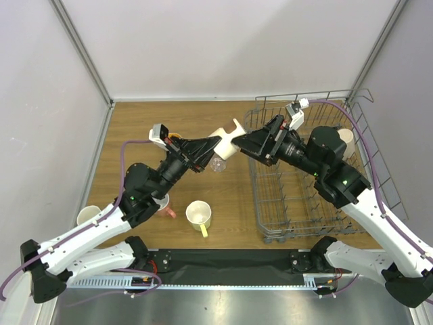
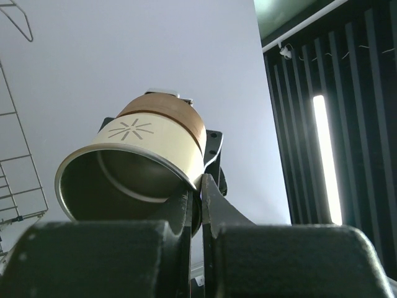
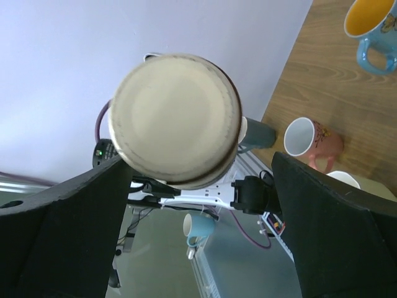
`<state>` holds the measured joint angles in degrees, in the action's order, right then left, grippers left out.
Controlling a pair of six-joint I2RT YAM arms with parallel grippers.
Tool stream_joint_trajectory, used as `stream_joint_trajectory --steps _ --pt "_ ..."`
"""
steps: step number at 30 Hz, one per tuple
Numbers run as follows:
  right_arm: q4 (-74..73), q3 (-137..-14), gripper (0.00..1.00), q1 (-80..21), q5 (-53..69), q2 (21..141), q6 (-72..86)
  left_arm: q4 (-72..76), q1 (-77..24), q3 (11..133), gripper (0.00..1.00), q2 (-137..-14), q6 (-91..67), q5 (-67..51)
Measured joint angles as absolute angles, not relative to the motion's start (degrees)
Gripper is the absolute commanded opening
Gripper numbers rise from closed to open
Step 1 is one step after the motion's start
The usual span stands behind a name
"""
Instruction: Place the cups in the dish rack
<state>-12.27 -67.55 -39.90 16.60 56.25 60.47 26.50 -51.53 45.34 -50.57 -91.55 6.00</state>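
Observation:
A beige cup (image 1: 227,140) with a brown band hangs in the air between my two grippers, left of the dish rack (image 1: 261,203). My left gripper (image 1: 215,143) is shut on its rim; in the left wrist view the fingers (image 2: 200,184) pinch the rim of the beige cup (image 2: 149,155). My right gripper (image 1: 245,142) is open, one finger on each side of the cup. The right wrist view shows the cup's round base (image 3: 175,121) between the wide-apart fingers of that gripper (image 3: 198,162).
On the table lie a yellow-cream mug (image 1: 199,214), a pink mug (image 3: 311,141) partly under the left arm, a clear glass (image 1: 218,164), a blue mug with orange inside (image 3: 372,28) and a pale cup (image 1: 88,215). Another beige cup (image 1: 346,141) stands in the rack. A grey-blue mug (image 3: 205,228) lies near the front rail.

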Motion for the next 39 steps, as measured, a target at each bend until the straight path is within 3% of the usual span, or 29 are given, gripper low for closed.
stream_joint_trajectory --steps 7,16,19,22,24,25,26,29,32,39 --pt "-10.52 -69.34 0.99 -39.90 14.39 57.98 59.75 28.32 -51.75 43.27 0.00 -50.63 -92.42 7.07" --pt "-9.67 -71.42 0.90 -39.90 13.72 60.47 58.92 29.52 -51.77 43.16 0.00 -51.18 -92.97 7.35" --pt "-9.43 -71.42 0.82 -39.90 13.74 60.82 58.63 29.58 -51.81 43.16 0.00 -51.79 -93.03 7.33" --pt "-9.47 -71.44 0.64 -39.86 13.34 61.25 58.26 30.15 -51.79 43.16 0.00 -52.01 -93.23 7.51" --pt "-9.39 -71.48 0.37 -39.86 13.06 61.34 58.15 30.48 -51.75 43.13 0.00 -52.10 -93.62 7.62" --pt "-9.32 -71.53 0.24 -39.86 13.02 61.34 57.80 30.59 -51.75 43.07 0.04 -52.14 -93.69 7.57" --pt "-9.37 -71.66 0.00 -39.86 12.95 61.39 57.41 30.61 -51.75 42.98 0.30 -52.10 -93.67 7.51" --pt "-10.50 -72.84 0.00 -39.88 12.84 62.30 56.12 29.52 -51.51 42.26 0.80 -51.16 -93.73 6.92" --pt "-12.73 -74.78 0.00 -39.79 11.42 63.77 53.41 24.84 -50.68 40.56 0.95 -47.48 -93.95 6.42" --pt "-17.67 -75.48 0.00 -33.01 4.95 64.03 42.61 0.08 -43.75 42.00 0.98 -34.68 -86.02 5.45"
